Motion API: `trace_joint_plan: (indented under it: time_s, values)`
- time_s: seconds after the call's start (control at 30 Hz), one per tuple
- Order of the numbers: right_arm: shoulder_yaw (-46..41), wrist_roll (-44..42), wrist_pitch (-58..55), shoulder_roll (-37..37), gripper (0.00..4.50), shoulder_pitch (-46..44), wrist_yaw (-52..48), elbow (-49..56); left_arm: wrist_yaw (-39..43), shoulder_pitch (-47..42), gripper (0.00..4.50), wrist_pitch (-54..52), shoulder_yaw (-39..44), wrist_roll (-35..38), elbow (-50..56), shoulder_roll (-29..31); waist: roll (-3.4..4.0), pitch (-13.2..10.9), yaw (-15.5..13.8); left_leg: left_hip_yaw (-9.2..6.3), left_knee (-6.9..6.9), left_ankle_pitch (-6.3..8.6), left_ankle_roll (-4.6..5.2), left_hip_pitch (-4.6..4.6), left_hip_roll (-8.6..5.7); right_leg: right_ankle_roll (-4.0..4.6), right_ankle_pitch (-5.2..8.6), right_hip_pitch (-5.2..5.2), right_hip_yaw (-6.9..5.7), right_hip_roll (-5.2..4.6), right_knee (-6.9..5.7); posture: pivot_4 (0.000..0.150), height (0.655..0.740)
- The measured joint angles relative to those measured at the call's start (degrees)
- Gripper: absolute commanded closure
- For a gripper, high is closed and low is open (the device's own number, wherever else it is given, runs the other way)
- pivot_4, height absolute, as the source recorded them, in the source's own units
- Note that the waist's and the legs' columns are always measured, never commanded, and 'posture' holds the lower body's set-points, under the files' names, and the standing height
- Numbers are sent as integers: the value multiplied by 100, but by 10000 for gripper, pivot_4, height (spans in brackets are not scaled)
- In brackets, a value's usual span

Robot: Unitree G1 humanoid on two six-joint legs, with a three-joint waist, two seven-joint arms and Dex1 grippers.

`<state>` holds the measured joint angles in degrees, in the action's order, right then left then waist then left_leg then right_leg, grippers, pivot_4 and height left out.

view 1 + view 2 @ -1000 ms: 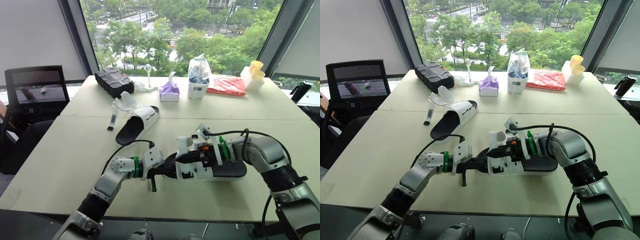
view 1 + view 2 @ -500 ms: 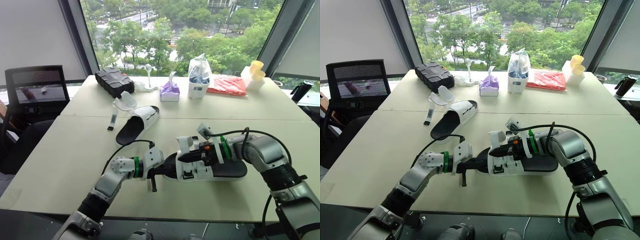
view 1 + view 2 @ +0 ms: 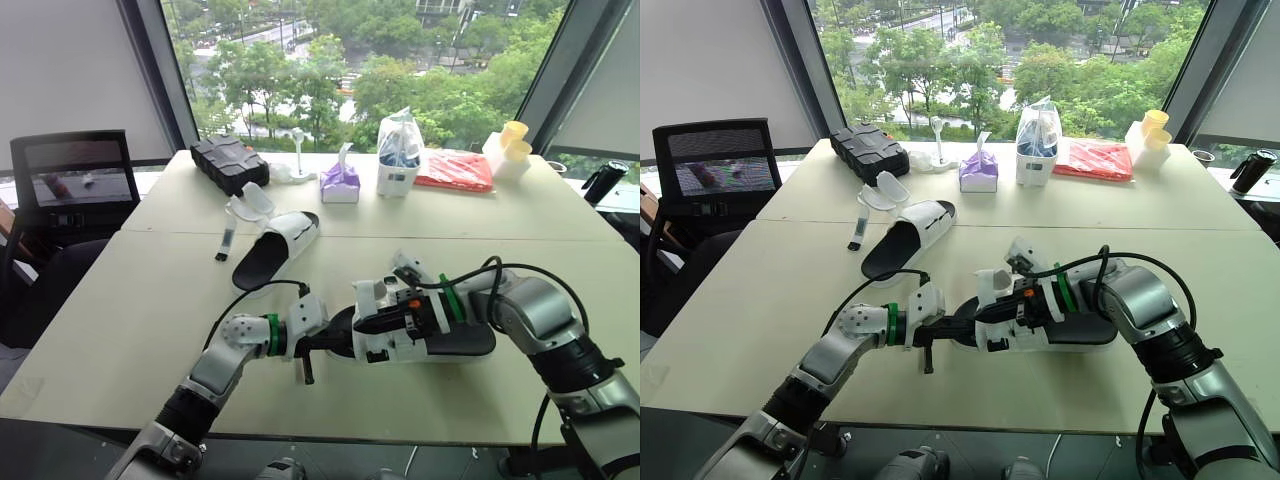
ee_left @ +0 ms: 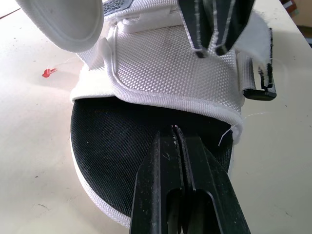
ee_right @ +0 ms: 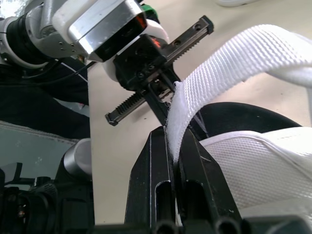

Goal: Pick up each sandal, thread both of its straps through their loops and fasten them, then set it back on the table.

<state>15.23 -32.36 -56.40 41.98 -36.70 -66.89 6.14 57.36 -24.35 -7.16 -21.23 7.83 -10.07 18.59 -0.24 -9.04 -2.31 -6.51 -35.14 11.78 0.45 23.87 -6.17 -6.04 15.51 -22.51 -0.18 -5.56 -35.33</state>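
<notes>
A black-soled sandal (image 3: pixel 455 340) with white straps lies on the table (image 3: pixel 120 310) in front of me. My left gripper (image 3: pixel 322 343) is shut on the toe edge of its footbed (image 4: pixel 112 146). From the other side, my right gripper (image 3: pixel 362 322) is shut on a white strap (image 5: pixel 253 46) and holds it just above the sandal's front band (image 4: pixel 165 63). The strap runs from between the right fingers (image 5: pixel 195 161) up and back over the band. A second sandal (image 3: pixel 278 248) rests farther back on the left, its strap (image 3: pixel 226 240) hanging loose on the tabletop.
Along the far edge stand a black case (image 3: pixel 228 163), a purple tissue pack (image 3: pixel 339 182), a clear bag (image 3: pixel 397 150), a red packet (image 3: pixel 453 172) and yellow cups (image 3: pixel 512 140). An office chair (image 3: pixel 75 190) is beyond the table's left side.
My right gripper has brought the strap slightly closer to me. The left gripper and both sandals have stayed put.
</notes>
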Motion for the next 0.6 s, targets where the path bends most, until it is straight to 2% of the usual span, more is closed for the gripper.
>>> trace_joint_plan:
  time_s: [0.6]
  values:
    - [-13,129,151,-156,44701,-90,106,-266,-2,-5,45000,-2,0,0,0,5,0,0,4,0,0,0,0,0,0,0,0,-1,0,0,-1,1500,7400]
